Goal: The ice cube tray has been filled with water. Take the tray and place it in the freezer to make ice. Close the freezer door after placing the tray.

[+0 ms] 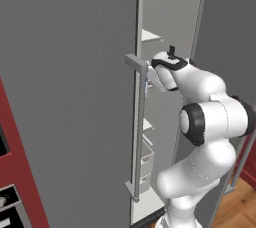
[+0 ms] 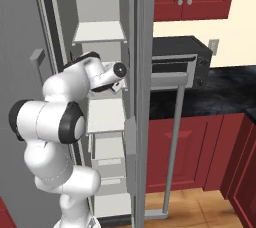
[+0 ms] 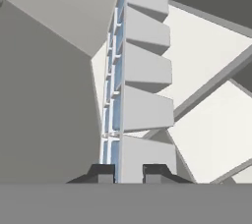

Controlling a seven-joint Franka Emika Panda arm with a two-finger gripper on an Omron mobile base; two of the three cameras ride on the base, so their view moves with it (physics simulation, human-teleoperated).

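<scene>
Two fingertips (image 3: 107, 173) of the gripper (image 3: 129, 174) clench the ice cube tray's (image 3: 142, 66) edge; freezer (image 2: 100, 32) shelves close around.

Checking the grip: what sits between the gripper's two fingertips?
The ice cube tray, gripped edge-on between the gripper tips, seen in the hand view.

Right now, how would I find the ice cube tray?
Find the big grey fridge's open freezer with white shelves. The white arm reaches in, and its gripper pinches the ice cube tray. Unlike the plain shelves, it has pale blue water in little cells.
</scene>
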